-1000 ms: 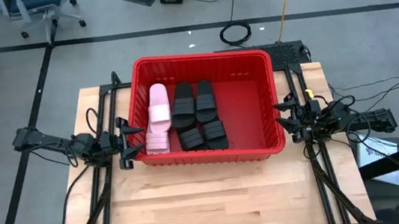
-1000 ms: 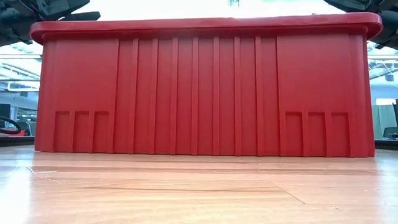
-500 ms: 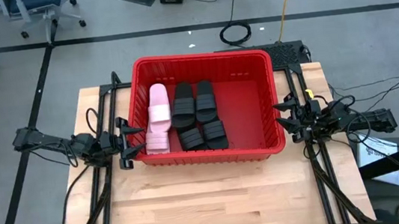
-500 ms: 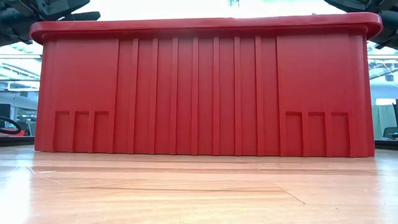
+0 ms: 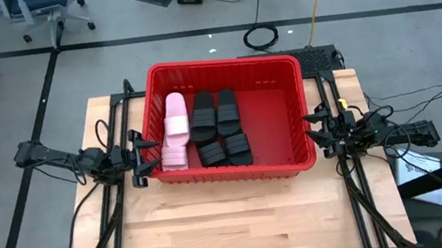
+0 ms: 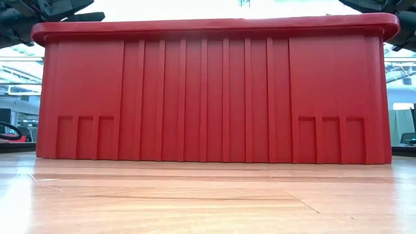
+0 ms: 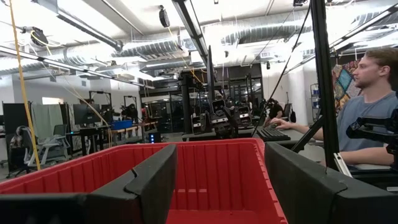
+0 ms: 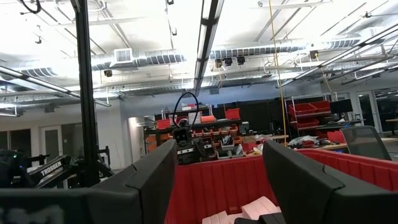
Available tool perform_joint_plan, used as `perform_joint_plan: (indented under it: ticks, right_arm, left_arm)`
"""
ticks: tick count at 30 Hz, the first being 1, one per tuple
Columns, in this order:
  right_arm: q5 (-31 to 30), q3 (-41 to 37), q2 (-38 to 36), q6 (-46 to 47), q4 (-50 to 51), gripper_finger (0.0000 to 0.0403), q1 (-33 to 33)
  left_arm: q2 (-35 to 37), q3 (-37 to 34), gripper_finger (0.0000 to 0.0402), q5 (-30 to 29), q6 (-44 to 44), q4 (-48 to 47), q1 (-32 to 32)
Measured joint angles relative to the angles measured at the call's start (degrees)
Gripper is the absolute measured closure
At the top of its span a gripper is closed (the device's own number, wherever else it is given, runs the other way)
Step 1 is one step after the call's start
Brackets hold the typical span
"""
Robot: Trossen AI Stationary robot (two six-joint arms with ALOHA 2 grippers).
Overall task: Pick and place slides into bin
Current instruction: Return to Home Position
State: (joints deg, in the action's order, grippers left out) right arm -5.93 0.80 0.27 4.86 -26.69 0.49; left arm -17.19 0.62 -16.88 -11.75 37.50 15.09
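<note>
The red bin (image 5: 286, 108) stands on the wooden table and fills the low view (image 6: 214, 91). Inside it lie pinkish white slides (image 5: 175, 133) at the left and several black slides (image 5: 220, 128) beside them, on the bin's floor. My left gripper (image 5: 146, 153) is open at the bin's left wall, level, pointing at the bin; its fingers (image 7: 149, 180) show in the left wrist view with the bin behind. My right gripper (image 5: 312, 129) is open at the bin's right wall, pointing at the bin (image 8: 217, 180). Both are empty.
Bare wooden table top (image 5: 240, 222) lies in front of the bin. Black arm frames run along both table sides. A person sits at a desk (image 7: 373, 118) beyond the table. Cables and an office chair are on the floor behind.
</note>
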Motion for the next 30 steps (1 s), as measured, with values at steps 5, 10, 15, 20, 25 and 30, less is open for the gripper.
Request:
perform_joint_plan:
  ticks: [5, 10, 15, 20, 25, 30]
  right_arm:
    - [0.0, 0.0, 0.0, 0.0, 0.0, 0.0175, 0.0]
    - [0.0, 0.0, 0.0, 0.0, 0.0, 0.0173, 0.0]
    - [0.0, 0.0, 0.0, 0.0, 0.0, 0.017, 0.0]
    - [0.0, 0.0, 0.0, 0.0, 0.0, 0.0173, 0.0]
    - [0.0, 0.0, 0.0, 0.0, 0.0, 0.0176, 0.0]
    - [0.0, 0.0, 0.0, 0.0, 0.0, 0.0174, 0.0]
  left_arm:
    - [0.0, 0.0, 0.0153, 0.0, 0.0, 0.0, 0.0]
    - [0.0, 0.0, 0.0153, 0.0, 0.0, 0.0, 0.0]
    - [0.0, 0.0, 0.0153, 0.0, 0.0, 0.0, 0.0]
    - [0.0, 0.0, 0.0153, 0.0, 0.0, 0.0, 0.0]
    - [0.0, 0.0, 0.0153, 0.0, 0.0, 0.0, 0.0]
    - [0.0, 0.0, 0.0153, 0.0, 0.0, 0.0, 0.0]
